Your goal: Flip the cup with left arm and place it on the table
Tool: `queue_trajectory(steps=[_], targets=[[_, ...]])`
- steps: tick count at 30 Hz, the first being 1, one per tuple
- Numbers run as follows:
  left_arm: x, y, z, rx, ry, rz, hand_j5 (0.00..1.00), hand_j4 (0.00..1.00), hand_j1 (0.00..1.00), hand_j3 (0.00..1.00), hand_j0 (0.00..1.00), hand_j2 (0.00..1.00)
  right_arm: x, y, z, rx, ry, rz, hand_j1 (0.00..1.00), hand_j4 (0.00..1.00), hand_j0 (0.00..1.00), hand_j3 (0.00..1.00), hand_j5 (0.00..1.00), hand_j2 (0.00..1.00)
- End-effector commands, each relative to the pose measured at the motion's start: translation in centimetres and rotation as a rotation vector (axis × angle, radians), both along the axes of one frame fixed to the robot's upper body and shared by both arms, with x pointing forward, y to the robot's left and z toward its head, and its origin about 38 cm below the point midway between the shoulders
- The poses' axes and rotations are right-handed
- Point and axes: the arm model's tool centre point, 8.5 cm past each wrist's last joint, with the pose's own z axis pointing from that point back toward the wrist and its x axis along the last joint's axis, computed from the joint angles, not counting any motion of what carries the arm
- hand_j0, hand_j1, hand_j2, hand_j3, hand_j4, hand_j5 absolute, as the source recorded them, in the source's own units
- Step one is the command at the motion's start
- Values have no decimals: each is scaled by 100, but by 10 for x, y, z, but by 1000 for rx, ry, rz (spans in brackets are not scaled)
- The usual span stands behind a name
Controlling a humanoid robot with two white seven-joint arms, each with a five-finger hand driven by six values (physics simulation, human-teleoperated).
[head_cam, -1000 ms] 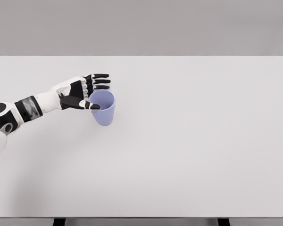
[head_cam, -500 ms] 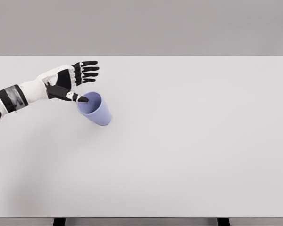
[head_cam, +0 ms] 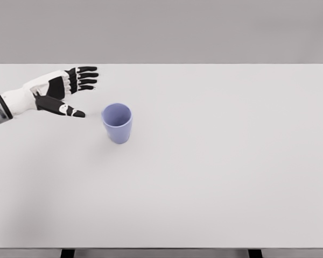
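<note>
Where it leaned a moment ago, the cup [head_cam: 117, 123] stands upright, left hand [head_cam: 58, 91] withdrawn, fingers spread.

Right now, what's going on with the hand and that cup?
Left hand open, fingers spread, beside cup. Purple cup upright on table, untouched. Nothing in the way.

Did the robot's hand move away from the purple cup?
Yes. The left hand drew back toward the table's left edge, leaving the cup upright, untouched.
</note>
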Motion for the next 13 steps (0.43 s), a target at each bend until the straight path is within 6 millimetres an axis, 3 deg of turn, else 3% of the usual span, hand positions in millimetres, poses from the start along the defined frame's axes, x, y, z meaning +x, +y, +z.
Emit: queue_trajectory(steps=[1,13], targets=[[-3,14,10,52,-78,2,100,100,100,100,100,100,0,0,0,0,0,0,100,100,100,100,100,100],[-5,13,3,52,-67,-1,100,100,100,100,100,100,0,0,0,0,0,0,100,100,100,100,100,100]])
